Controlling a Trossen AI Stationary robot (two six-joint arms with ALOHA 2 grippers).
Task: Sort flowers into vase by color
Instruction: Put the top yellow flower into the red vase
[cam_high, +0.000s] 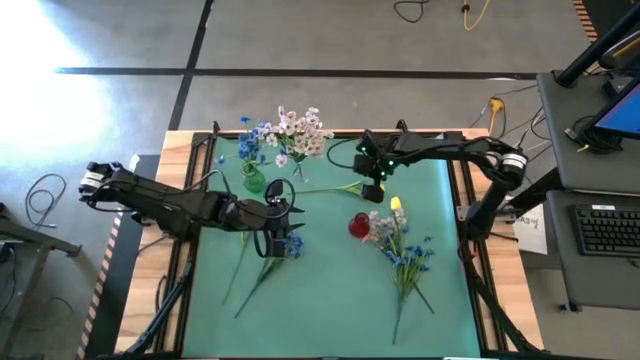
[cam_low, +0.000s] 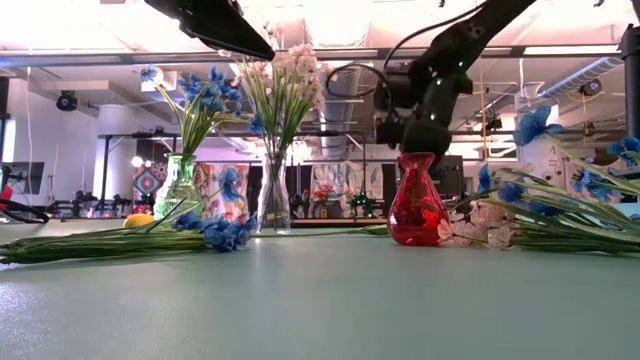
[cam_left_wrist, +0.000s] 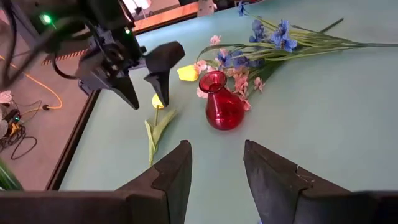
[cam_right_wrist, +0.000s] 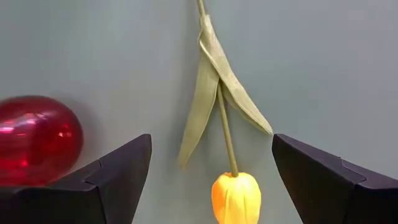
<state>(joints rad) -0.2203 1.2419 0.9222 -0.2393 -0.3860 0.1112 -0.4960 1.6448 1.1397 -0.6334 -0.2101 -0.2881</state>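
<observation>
Done: blue flowers (cam_high: 250, 135) and pink-white flowers (cam_high: 303, 130) are stood in two vases.
Left: red vase (cam_left_wrist: 221, 104) is empty; loose stems (cam_high: 405, 250) are scattered on the mat.
Right gripper (cam_right_wrist: 208, 177): held wide open over a yellow tulip (cam_right_wrist: 235, 198).
Left gripper (cam_left_wrist: 214, 163): parted, nothing held.

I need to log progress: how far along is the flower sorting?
Partly done. Blue stems stand in the green glass vase and pale pink-white sprays in the clear glass vase. In hand: the right claw hangs open over a yellow tulip bud lying on the mat; the left claw is partly closed and empty. Left: the red glass vase is empty, with mixed loose stems beside it and more elsewhere.
</observation>
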